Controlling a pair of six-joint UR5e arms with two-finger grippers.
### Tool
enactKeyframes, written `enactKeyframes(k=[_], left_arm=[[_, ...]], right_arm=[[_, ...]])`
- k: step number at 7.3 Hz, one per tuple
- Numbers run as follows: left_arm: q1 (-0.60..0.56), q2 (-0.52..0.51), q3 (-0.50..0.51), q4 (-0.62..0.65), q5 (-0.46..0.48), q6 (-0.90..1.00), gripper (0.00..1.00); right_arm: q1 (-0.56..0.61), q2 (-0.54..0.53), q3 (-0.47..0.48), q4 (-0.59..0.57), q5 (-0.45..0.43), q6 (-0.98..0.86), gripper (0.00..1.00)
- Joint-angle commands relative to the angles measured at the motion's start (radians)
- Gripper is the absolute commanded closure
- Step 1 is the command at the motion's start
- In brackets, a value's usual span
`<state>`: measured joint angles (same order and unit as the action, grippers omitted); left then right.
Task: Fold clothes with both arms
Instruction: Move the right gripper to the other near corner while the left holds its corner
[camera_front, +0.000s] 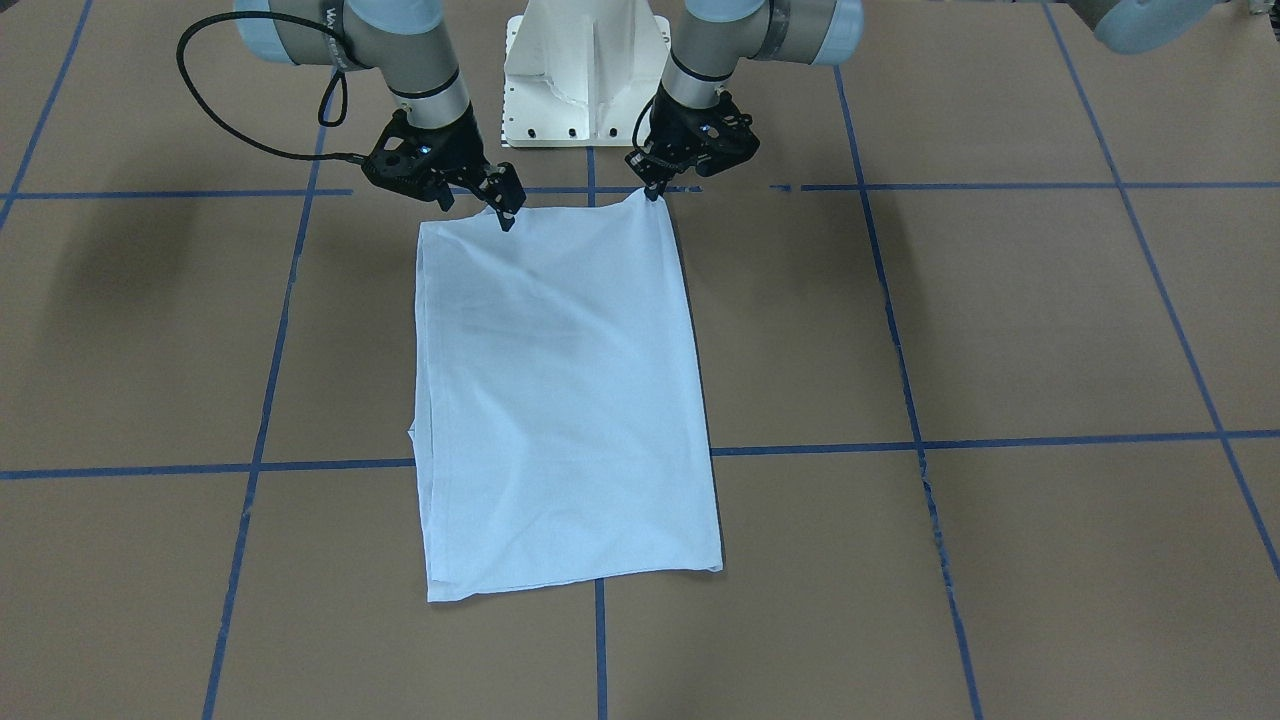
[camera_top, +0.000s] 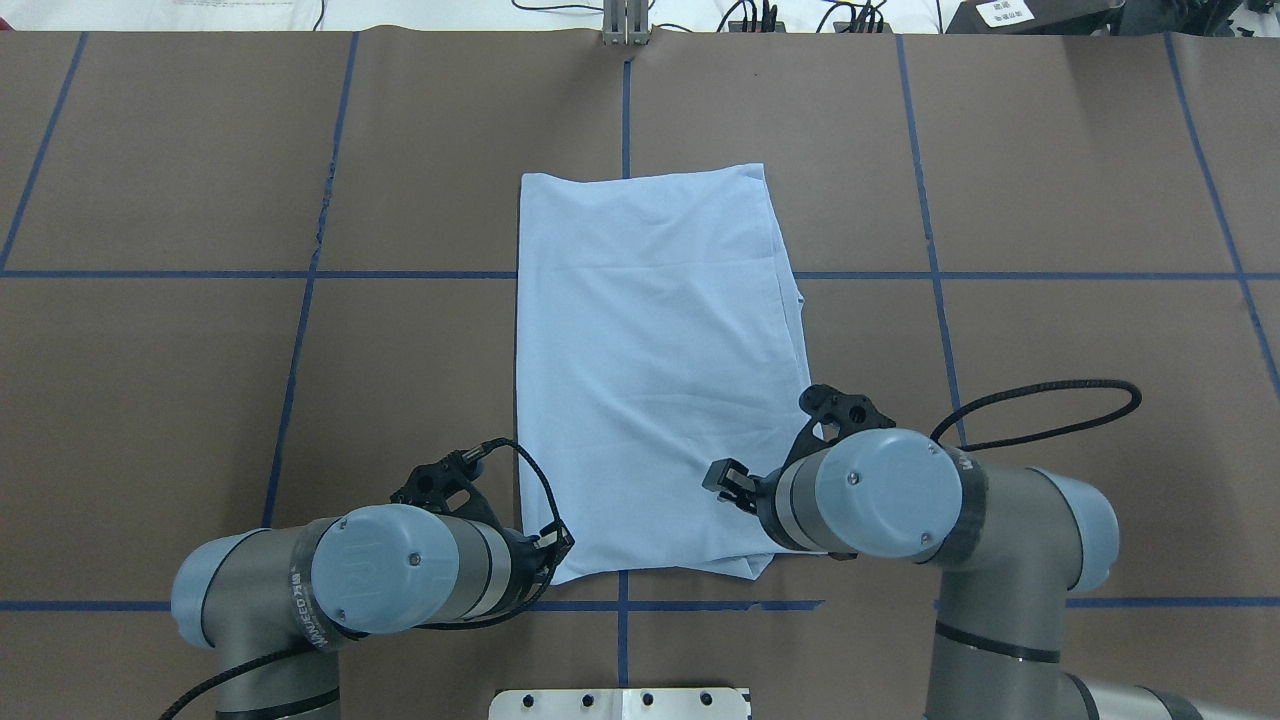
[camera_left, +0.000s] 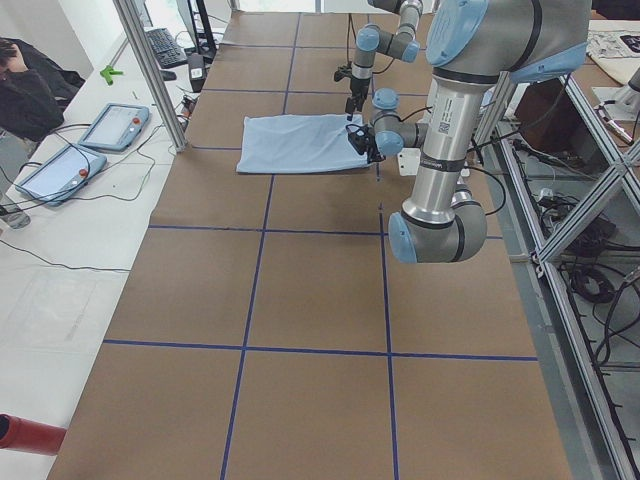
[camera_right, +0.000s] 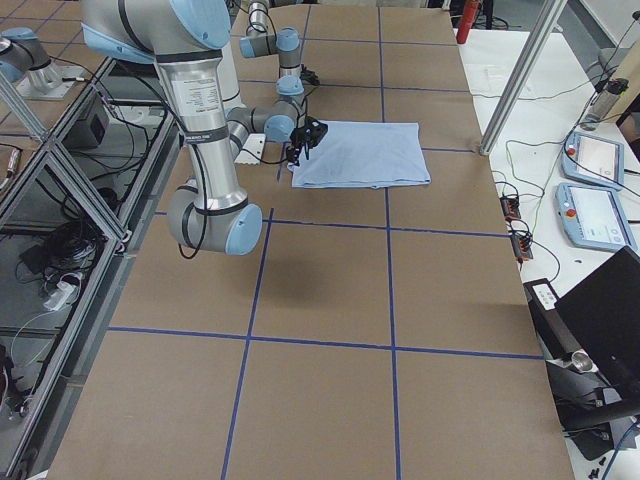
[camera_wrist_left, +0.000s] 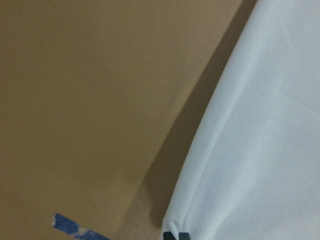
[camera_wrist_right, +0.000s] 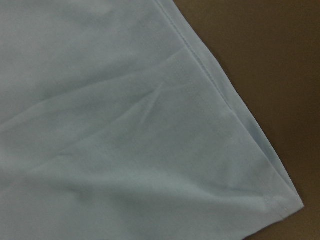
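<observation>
Lying flat in the middle of the brown desk (camera_front: 1000, 330), the light blue T-shirt (camera_front: 560, 400) is showing as one long folded rectangle. One short end is pointing toward the white pedestal base (camera_front: 585, 80) and the other away from it. Blue tape lines (camera_front: 900, 440) are crossing the desk in a grid, and one of them is running under the half of the cloth farther from the robot. Along the right arm's side of the shirt, layered edges are peeking out from under the top layer.

The left arm (camera_front: 720, 50) is reaching down to the end nearest the base. The left tool (camera_front: 655, 192) is pinching the corner there, closed on the cloth, and that corner is standing up in a small peak above the desk. In the left wrist view the dark fingertips (camera_wrist_left: 171, 235) are just showing at the bottom edge with the fold gathered into them, and a shadow is falling under the raised edge.

The right arm (camera_front: 400, 50) is coming in at the same short end, near the other corner. The right tool (camera_front: 478, 212) is still moving above the shirt with its jaws apart: one finger is over the cloth just inside the edge, the other is over bare desk beyond it. The right wrist camera is looking at a stitched, hemmed corner of the shirt.
</observation>
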<state>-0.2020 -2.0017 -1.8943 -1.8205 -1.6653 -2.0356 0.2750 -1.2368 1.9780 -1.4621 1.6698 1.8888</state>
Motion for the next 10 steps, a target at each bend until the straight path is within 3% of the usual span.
enactKeyframes(k=[1,8,9,10], left_arm=[[0.0,-0.005,0.0,0.0,-0.001,0.0,1.0],[0.0,-0.005,0.001,0.0,-0.001,0.0,1.0],[0.0,-0.005,0.001,0.0,-0.001,0.0,1.0],[0.0,-0.005,0.001,0.0,-0.001,0.0,1.0]], right_arm=[[-0.057,-0.006,-0.028,-0.006,-0.047,0.036,0.0],[-0.06,0.004,-0.071,-0.007,-0.05,0.033,0.0],[-0.06,0.005,-0.079,-0.007,-0.05,0.035,0.16],[-0.06,0.005,-0.08,-0.007,-0.05,0.035,0.4]])
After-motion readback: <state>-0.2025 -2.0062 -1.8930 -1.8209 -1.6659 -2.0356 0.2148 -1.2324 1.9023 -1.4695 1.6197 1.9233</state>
